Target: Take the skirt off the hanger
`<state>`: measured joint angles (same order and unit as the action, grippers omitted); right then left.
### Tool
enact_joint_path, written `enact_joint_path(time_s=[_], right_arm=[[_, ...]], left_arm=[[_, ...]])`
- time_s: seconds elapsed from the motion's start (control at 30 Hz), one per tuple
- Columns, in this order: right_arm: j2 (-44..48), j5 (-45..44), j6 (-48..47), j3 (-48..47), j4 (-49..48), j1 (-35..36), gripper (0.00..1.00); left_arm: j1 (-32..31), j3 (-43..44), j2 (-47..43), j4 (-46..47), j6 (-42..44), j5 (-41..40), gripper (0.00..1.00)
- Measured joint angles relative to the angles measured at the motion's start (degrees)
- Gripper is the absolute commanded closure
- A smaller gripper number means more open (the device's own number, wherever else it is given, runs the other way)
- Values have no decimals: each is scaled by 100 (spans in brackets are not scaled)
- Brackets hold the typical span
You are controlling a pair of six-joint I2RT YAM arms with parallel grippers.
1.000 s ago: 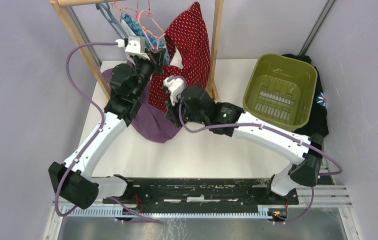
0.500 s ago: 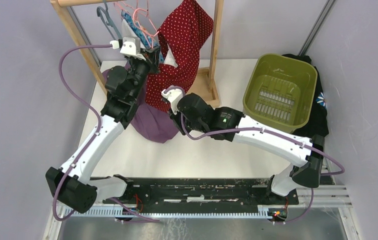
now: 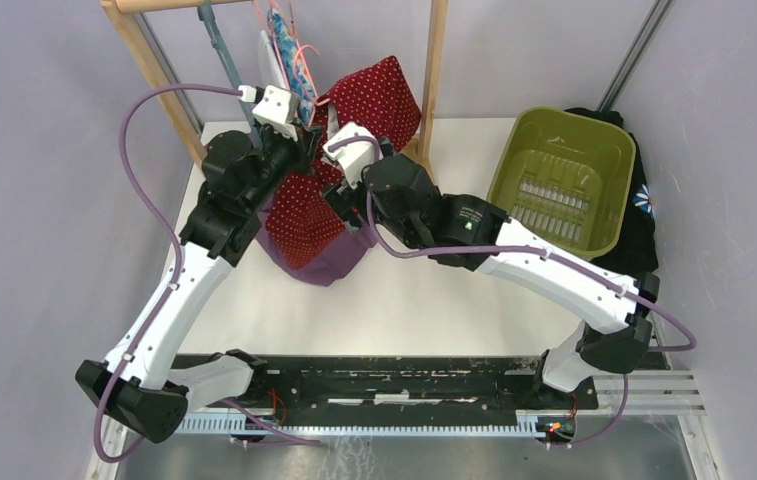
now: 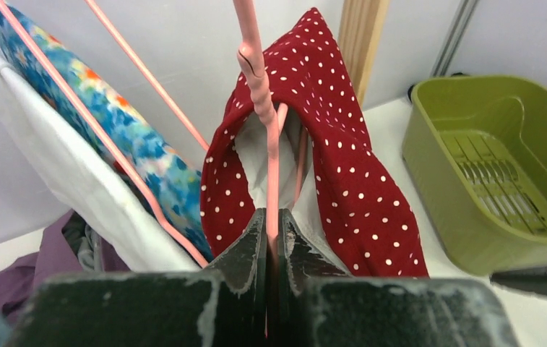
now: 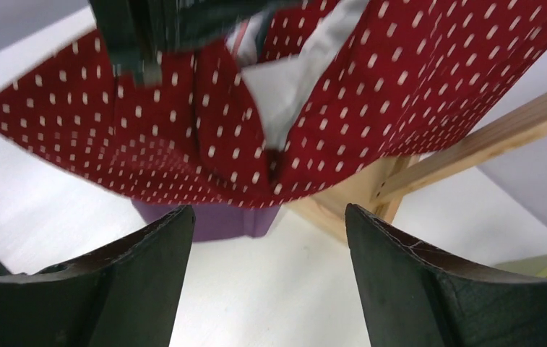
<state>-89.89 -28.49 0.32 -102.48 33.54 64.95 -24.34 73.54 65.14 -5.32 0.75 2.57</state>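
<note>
The skirt (image 4: 342,144) is red with white dots and a white lining, and it hangs over a pink hanger (image 4: 263,101). My left gripper (image 4: 271,217) is shut on the hanger's wire just below the skirt's waist. From above, the skirt (image 3: 369,95) drapes from the rack down to a fold (image 3: 304,215) that rests on purple cloth. My right gripper (image 5: 269,210) is open, with nothing between its fingers. The skirt (image 5: 371,94) hangs just above and beyond its fingertips. In the top view the right gripper (image 3: 342,195) sits beside the skirt's lower fold.
A wooden rack post (image 3: 434,80) stands right behind the skirt. A blue floral garment (image 4: 133,144) and a white one (image 4: 61,166) hang on other hangers to the left. Purple cloth (image 3: 319,265) lies on the table. A green basket (image 3: 564,180) sits at the right on black fabric (image 3: 644,220).
My right gripper has opened and let go of the skirt, then moved up toward the rack. The skirt's lower part has swung left and down onto the purple cloth.
</note>
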Motion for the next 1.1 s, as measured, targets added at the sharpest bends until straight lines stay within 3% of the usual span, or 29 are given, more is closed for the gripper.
enact_joint_path(time_s=[0.33, 0.7, 0.87, 1.1], right_arm=[[-601, -369, -470, -654, -262, -9, 15], [-960, -743, -461, -693, -752, -531, 26], [-960, -601, -302, -691, -981, -750, 44], [-960, -284, -157, -682, -881, -1174, 87]], left_arm=[[0, -4, -105, -640, 105, 328, 97], [-2, -15, -699, -1193, 107, 407, 97], [0, -164, -885, -1292, 109, 402, 97], [0, -415, -1211, -1606, 173, 382, 97]])
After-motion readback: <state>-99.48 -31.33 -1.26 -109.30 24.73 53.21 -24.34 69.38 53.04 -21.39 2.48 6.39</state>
